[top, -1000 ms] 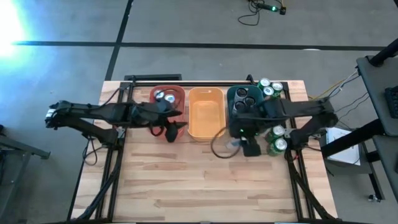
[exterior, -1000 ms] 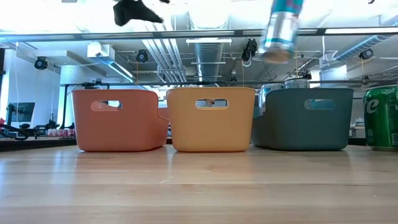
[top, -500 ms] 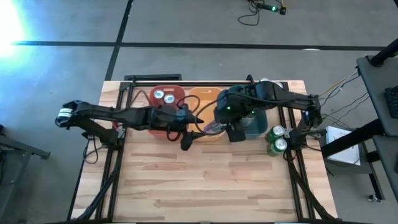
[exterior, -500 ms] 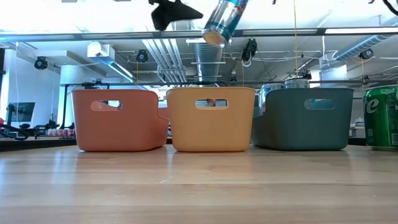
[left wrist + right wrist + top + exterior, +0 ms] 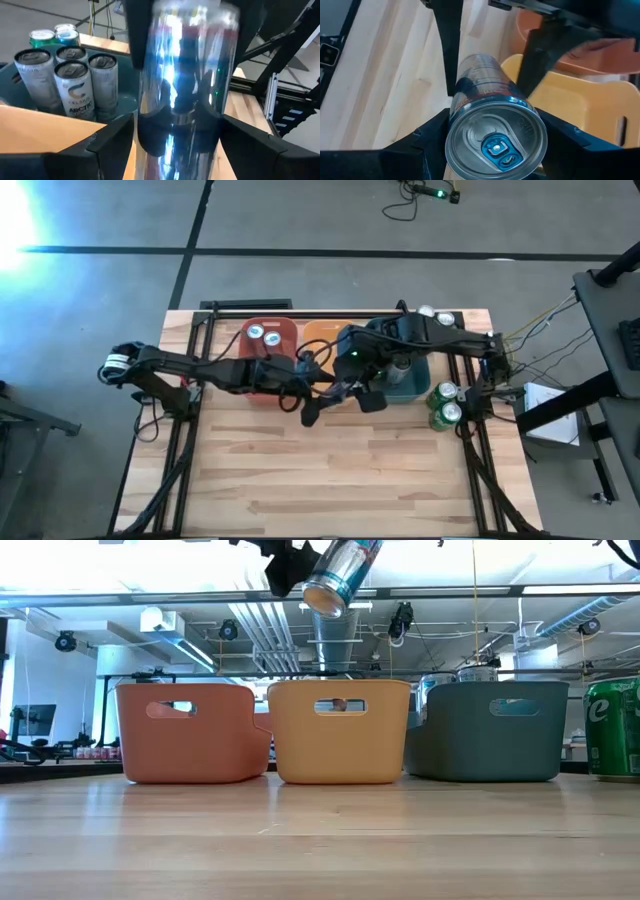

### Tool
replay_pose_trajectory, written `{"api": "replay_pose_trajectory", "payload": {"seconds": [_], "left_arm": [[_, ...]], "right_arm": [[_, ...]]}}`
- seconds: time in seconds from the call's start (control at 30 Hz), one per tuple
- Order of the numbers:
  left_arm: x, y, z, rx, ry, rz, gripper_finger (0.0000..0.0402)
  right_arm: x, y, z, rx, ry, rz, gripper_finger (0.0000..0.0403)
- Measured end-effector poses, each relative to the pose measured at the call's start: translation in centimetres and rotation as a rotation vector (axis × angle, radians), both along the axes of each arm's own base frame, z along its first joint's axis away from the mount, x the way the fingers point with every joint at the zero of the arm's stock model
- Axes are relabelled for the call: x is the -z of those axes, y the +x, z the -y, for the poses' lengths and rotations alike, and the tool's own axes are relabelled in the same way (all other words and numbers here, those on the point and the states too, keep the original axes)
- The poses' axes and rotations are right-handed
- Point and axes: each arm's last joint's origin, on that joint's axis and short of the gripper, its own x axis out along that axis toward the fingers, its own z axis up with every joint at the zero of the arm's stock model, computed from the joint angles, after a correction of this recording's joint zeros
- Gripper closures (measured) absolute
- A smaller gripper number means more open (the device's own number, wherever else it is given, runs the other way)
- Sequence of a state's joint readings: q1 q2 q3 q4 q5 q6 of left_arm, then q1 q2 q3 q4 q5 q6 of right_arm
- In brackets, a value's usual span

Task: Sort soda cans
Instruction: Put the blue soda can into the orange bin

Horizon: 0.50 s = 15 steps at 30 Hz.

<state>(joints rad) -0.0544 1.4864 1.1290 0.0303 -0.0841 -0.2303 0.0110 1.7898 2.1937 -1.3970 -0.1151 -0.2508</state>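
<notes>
Left wrist view: "ARCTIC" can (image 5: pixel 74 90); right gripper (image 5: pixel 492 145) jaws hold blue-and-silver can (image 5: pixel 490 125), left gripper (image 5: pixel 177 135) spread wide.

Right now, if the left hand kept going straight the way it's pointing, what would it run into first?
Most likely the blue-and-silver can that the right hand holds above the orange bin. It already sits between the left hand's open fingers, filling that view. Depth is hard to judge.

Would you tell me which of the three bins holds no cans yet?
The orange bin, in the middle; the red bin and teal bin hold cans.
</notes>
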Motion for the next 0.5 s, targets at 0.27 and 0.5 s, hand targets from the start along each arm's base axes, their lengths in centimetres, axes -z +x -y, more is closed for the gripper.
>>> {"api": "replay_pose_trajectory", "payload": {"seconds": [0.27, 0.5], "left_arm": [[-0.36, 0.01, 0.03, 0.016, 0.022, 0.03, 0.0158], [-0.28, -0.01, 0.02, 0.017, 0.022, 0.021, 0.0174]], "right_arm": [[0.52, 0.76, 0.04, -0.012, 0.019, 0.007, 0.0172], [0.64, 0.94, 0.1, -0.012, 0.022, 0.01, 0.0167]]}}
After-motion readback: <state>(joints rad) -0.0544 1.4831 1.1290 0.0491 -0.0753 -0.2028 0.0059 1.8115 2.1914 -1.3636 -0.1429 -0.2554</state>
